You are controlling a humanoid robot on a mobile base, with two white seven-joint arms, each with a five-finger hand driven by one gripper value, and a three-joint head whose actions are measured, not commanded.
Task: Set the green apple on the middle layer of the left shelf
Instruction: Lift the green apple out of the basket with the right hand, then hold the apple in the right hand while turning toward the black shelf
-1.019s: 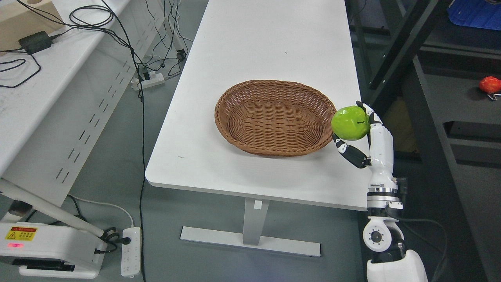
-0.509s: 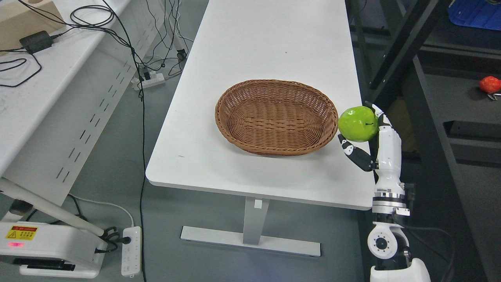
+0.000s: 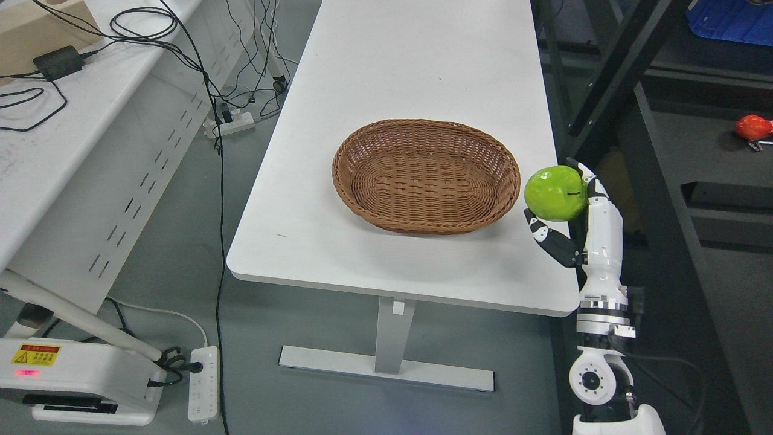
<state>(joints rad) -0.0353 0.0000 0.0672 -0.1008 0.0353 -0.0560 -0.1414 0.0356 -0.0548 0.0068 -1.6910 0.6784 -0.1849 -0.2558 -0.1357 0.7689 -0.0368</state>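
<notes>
One right robot hand [image 3: 574,211] grips the glossy round green apple [image 3: 555,193], raised at the white bench [image 3: 416,66] edge, just right of the oval brown wicker basket [image 3: 426,175] (not touching it).

You have the basket [image 3: 426,175] on the table [image 3: 416,72], toward its near right part. The apple [image 3: 554,193] sits in the right hand [image 3: 580,223], just right of the basket rim, over the table's right edge. Left of the table stands a bench [image 3: 54,151] carrying cables [image 3: 36,106]. On the floor between them lies a power strip [image 3: 232,125]; another [image 3: 202,383] lies near left. Far right, a shelf [image 3: 706,145] holds a small fruit [image 3: 752,127].
</notes>
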